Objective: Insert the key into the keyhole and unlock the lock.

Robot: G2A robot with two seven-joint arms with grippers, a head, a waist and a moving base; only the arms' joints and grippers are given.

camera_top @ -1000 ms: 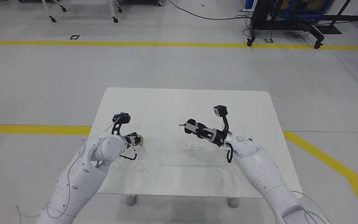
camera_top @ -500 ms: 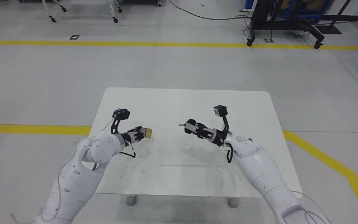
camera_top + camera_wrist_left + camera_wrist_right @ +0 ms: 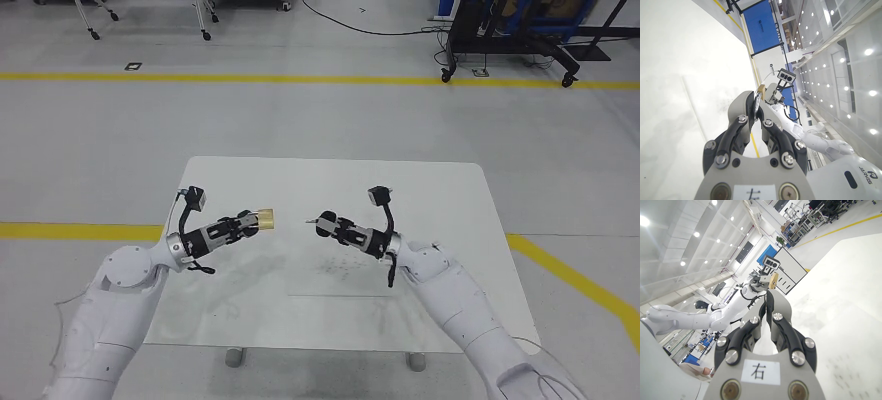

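Within the left gripper (image 3: 755, 103) sits a flat brass-coloured lock (image 3: 762, 92).

Brass-gold lock (image 3: 265, 217), white table (image 3: 330, 185), yellow floor stripes (image 3: 300, 78).

key (image 3: 309, 221) too small to make out; lock (image 3: 762, 90) plainly visible in left end effector (image 3: 757, 103)

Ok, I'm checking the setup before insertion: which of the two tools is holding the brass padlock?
The left tool: the brass padlock sticks out of its shut grip. The right tool, facing it over the table, is shut on only a thin key.
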